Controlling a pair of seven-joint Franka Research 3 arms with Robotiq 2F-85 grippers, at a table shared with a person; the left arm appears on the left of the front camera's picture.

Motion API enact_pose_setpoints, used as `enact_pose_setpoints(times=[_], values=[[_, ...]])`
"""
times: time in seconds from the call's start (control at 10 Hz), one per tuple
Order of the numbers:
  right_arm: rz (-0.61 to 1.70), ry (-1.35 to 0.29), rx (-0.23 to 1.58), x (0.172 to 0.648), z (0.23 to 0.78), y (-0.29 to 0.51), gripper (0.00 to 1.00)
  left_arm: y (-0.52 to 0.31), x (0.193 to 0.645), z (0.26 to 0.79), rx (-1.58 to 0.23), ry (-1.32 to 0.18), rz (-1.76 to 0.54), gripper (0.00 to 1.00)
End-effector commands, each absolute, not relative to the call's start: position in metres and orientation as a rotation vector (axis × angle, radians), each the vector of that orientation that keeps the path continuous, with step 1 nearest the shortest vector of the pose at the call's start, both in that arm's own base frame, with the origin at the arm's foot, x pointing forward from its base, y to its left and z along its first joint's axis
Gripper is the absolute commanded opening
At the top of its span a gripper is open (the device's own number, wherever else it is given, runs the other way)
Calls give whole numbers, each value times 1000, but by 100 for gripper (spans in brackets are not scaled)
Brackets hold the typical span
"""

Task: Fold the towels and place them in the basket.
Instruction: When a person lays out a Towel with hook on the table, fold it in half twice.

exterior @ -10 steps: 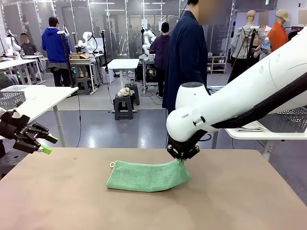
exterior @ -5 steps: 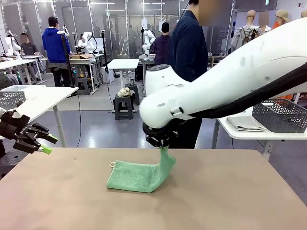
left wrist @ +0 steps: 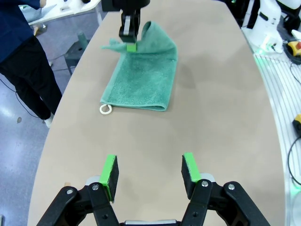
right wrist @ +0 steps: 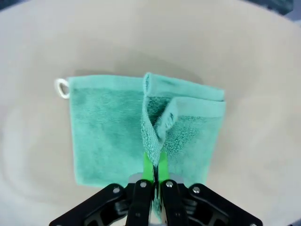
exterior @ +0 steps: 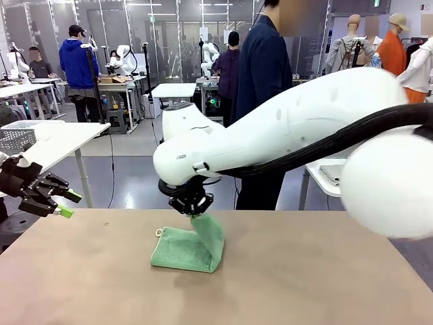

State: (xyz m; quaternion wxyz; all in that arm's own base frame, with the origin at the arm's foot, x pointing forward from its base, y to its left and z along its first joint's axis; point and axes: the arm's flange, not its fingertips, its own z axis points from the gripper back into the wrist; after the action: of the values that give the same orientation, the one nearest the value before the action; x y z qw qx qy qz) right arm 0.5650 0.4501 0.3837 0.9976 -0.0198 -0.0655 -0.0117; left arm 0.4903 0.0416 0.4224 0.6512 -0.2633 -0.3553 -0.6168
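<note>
Fold in progress: a mint-green towel (exterior: 181,250) lies near the middle of the brown table (exterior: 325,284). Its white corner loop (exterior: 158,233) sits at the far left corner, and its right end is lifted and doubled over the flat part. The right gripper (exterior: 196,215) pinches that raised edge, jaws clamped tight on the cloth. In the right wrist view the fold rises as a ridge from the flat cloth into the closed fingers. The left gripper (exterior: 69,204) hangs at the table's left edge, well apart from the towel, jaws parted and holding nothing. A person (exterior: 264,74) in a dark coat stands at the far side of the table.
</note>
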Motion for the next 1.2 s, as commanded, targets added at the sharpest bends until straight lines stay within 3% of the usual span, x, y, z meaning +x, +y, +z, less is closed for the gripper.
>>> enact_pose_setpoints(times=[0.0,0.7,0.8,0.9,1.0,1.1], values=[[-115,-140,-22,573,386,474,1,42,490,423,-597,-809,-1399,69],[-140,-127,34,575,353,501,1,42,490,423,-597,-809,-1399,69],[-138,-123,45,575,351,502,23,42,490,423,-597,-809,-1399,69],[-150,-123,60,575,351,502,24,42,490,423,-597,-809,-1399,69],[-163,-131,75,574,352,502,43,42,490,423,-597,-809,-1399,69],[-180,-158,90,574,353,502,44,42,490,423,-597,-809,-1399,69]])
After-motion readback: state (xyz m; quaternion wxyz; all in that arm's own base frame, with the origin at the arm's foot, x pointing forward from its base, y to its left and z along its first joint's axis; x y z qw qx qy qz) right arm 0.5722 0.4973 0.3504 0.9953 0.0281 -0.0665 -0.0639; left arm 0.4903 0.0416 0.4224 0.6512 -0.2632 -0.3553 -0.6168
